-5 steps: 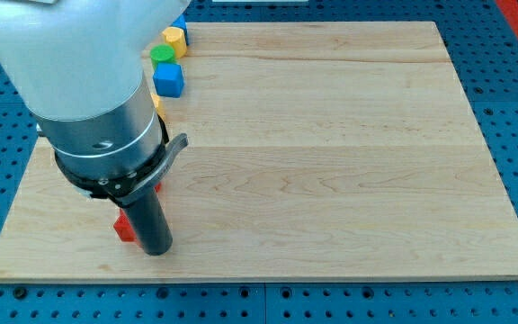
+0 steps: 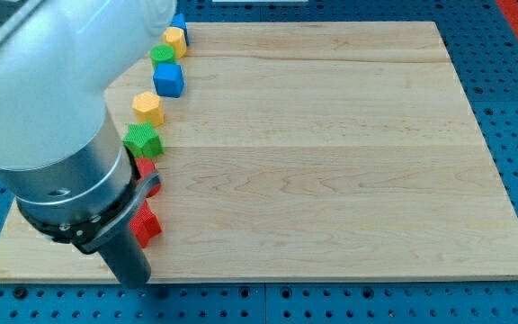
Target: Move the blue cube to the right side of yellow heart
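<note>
The blue cube (image 2: 168, 79) sits near the board's top left. A green round block (image 2: 161, 55) is just above it, then a yellow block (image 2: 175, 39) whose shape I cannot make out, possibly the heart. Another yellow block (image 2: 148, 107), roughly hexagonal, lies below the cube. My tip (image 2: 137, 284) is at the board's bottom edge at the left, far below the blue cube and just below-left of a red block (image 2: 146, 225).
A second blue block (image 2: 179, 22) sits at the board's top edge, partly hidden by the arm. A green block (image 2: 142, 140) and another red block (image 2: 148, 171) lie in the left column. The arm's body covers the board's left edge (image 2: 7, 243).
The arm has moved toward the view's bottom left, uncovering the lower yellow block, the green block and the red blocks. My tip went from beside the red block to the board's bottom edge.
</note>
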Robot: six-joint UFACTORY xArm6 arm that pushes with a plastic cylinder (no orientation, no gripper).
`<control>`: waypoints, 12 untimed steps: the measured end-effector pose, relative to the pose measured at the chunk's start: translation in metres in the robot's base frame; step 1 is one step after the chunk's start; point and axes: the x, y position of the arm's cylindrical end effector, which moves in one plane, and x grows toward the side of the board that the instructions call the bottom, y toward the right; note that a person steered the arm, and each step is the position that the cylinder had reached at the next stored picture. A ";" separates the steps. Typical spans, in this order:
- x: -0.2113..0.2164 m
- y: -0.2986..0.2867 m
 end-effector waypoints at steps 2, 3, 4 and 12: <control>-0.067 -0.135; -0.121 -0.173; -0.124 -0.174; -0.255 -0.135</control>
